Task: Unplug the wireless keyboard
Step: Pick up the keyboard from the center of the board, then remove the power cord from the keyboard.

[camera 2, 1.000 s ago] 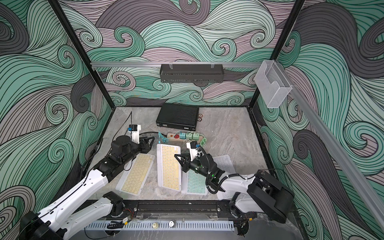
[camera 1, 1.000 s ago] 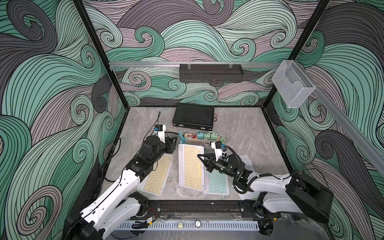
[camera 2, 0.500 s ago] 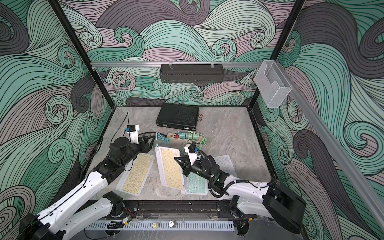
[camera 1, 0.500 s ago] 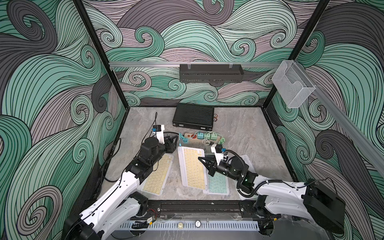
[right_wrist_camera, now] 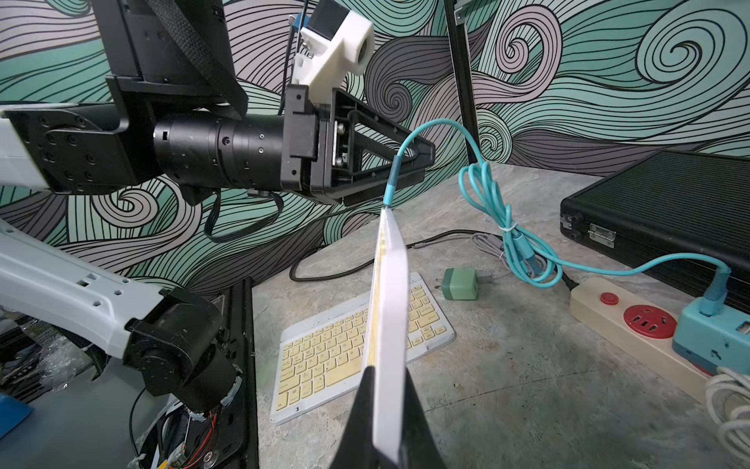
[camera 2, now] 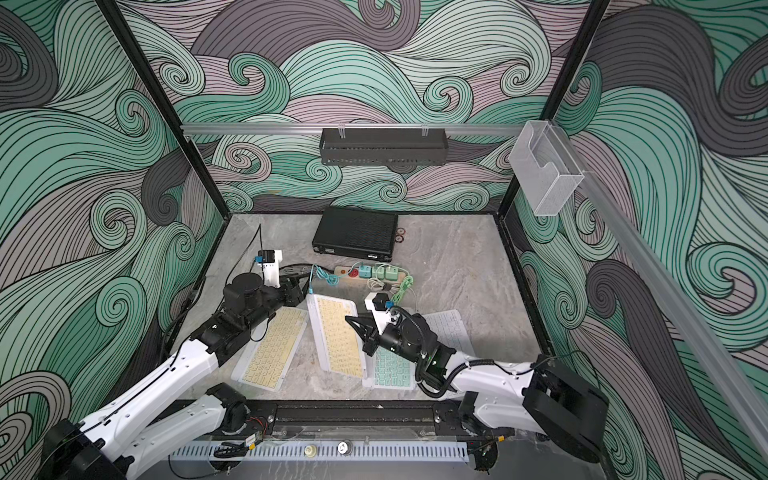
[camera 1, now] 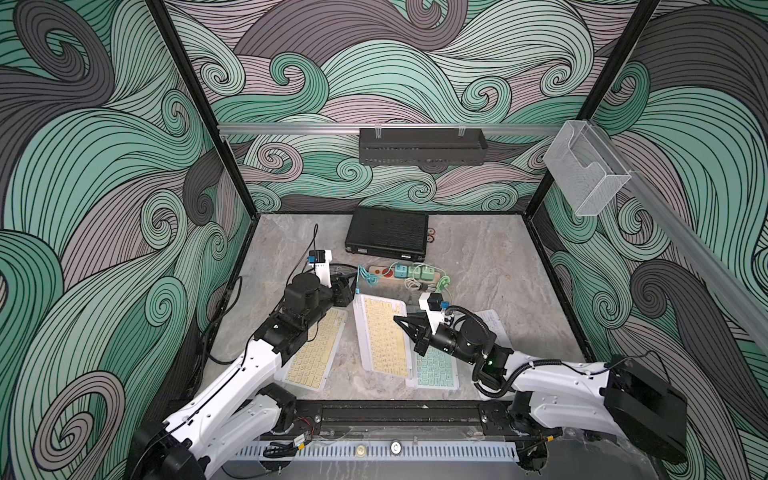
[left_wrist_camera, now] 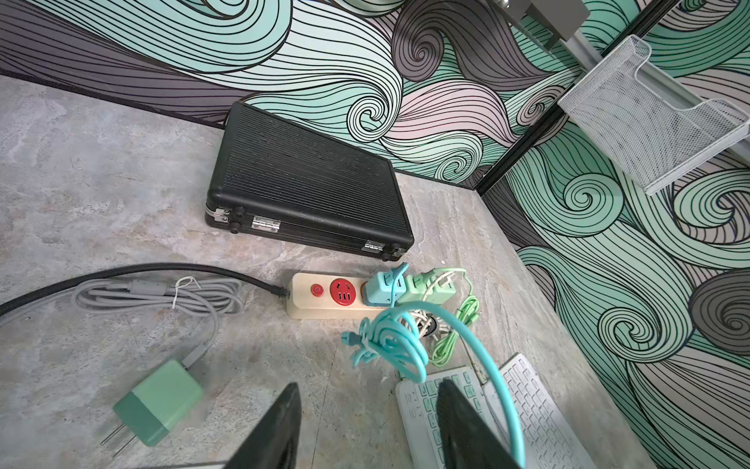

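Observation:
The wireless keyboard (camera 1: 380, 336) (camera 2: 338, 336) is white with yellow keys. It is held tilted in the air above the middle of the table. My right gripper (camera 1: 397, 320) (right_wrist_camera: 385, 373) is shut on its side edge (right_wrist_camera: 391, 284). A teal cable (camera 1: 361, 276) (left_wrist_camera: 389, 341) (right_wrist_camera: 487, 195) is plugged into the keyboard's far end by its plug (right_wrist_camera: 389, 191). It runs to a teal charger (camera 1: 400, 271) (right_wrist_camera: 714, 333) in the power strip (camera 1: 380, 272) (left_wrist_camera: 308, 302). My left gripper (camera 1: 349, 291) (left_wrist_camera: 367, 392) stands open at that far end. The cable passes beside one finger, and the table and part of a keyboard lying below show between the jaws.
A second yellow-keyed keyboard (camera 1: 316, 353) lies under my left arm. A teal one (camera 1: 434, 370) and a white one (camera 1: 490, 324) lie under my right arm. A black case (camera 1: 388, 232) stands at the back. A loose green charger (left_wrist_camera: 158, 402) with a grey cord (left_wrist_camera: 162, 292) lies left of the strip.
My right arm has moved and turned slightly while keeping its grip. The keyboard's far end has shifted slightly toward the left gripper, which has hardly moved.

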`<state>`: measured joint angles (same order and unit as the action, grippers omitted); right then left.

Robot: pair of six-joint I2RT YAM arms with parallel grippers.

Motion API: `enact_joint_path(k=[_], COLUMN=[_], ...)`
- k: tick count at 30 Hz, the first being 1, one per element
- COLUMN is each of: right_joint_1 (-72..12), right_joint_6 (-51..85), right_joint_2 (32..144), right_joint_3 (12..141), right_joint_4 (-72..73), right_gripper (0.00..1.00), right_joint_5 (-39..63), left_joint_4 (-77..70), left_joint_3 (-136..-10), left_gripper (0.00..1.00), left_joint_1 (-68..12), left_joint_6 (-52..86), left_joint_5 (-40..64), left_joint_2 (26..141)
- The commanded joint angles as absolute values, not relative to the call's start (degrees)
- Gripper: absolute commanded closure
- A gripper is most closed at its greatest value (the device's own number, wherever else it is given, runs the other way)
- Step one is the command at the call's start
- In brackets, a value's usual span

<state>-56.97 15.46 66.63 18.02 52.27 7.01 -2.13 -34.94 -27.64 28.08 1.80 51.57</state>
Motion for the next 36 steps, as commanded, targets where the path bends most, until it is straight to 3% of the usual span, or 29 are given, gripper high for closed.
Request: enact_joint_path(k=[1, 6, 13, 19, 25, 36], right_joint_1=[-57.7, -58.3, -58.3, -58.4, -58.6, -58.7], right_joint_6=[12.0, 12.0, 12.4, 12.3, 12.3, 12.2], right_joint_2=[66.7, 67.2, 67.2, 66.7, 66.6, 66.6], right_joint_3=[17.4, 17.6, 17.3, 17.4, 17.5, 17.8], right_joint_4=[53.6, 53.3, 53.5, 52.9, 52.8, 51.9], right_gripper=[1.0, 1.0, 1.0, 1.0, 1.0, 1.0], right_joint_5=[6.7, 5.5, 4.1, 4.2, 3.9, 2.9], left_joint_4=[-1.6, -1.3, -0.5, -8.8, -7.7, -6.6], left_joint_3=[-37.9, -37.7, -32.7, -29.6, -34.3, -35.7], left_gripper=[0.47, 0.51, 0.53, 0.47, 0.5, 0.54], left_joint_1=[-27.9, -27.9, -27.9, -27.9, -27.9, -28.2], left_joint_6=[28.8, 29.2, 32.4, 28.3, 27.3, 26.7], left_joint_5=[1.8, 2.5, -8.8, 3.6, 11.4, 11.8], left_joint_2=[52.4, 51.2, 41.6, 39.3, 47.9, 51.2])
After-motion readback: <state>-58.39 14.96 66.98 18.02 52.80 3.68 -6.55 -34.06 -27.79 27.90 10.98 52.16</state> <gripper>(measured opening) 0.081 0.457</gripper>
